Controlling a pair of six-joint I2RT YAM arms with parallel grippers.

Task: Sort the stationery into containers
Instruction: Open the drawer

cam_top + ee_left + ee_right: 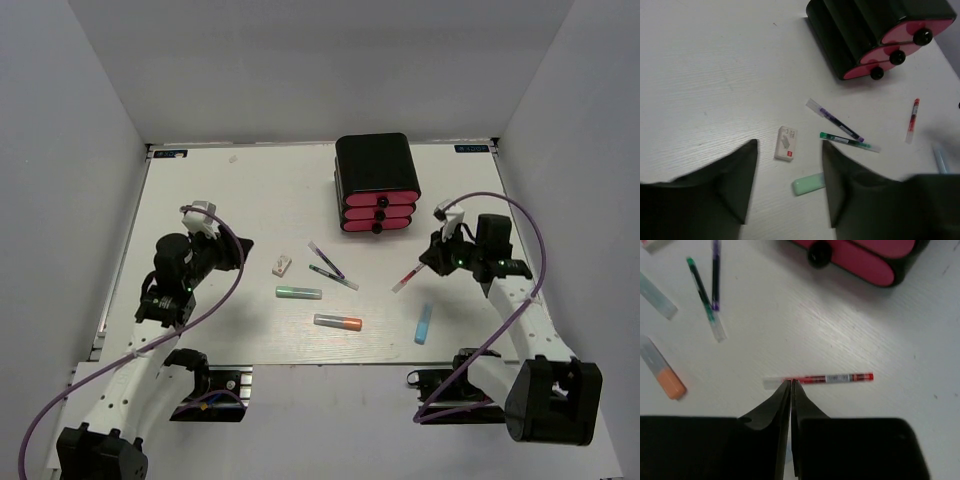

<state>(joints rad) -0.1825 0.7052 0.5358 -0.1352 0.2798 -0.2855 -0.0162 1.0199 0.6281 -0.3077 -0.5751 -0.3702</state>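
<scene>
**Nearly shut right tool [790, 382] hovers above red pen [825, 378]**

The red pen lies on the worktop [880, 330] near the pink drawers [860, 255]; it is not gripped. The left tool [789, 144] hangs half-wide above the eraser [786, 143].

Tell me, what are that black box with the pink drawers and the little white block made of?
The black case looks like glossy moulded plastic: rounded corners, soft reflections. The pink drawers seem plastic too, evenly coloured, with shiny black knobs. The white block is probably a rubber eraser: dull surface, small printed label.
</scene>
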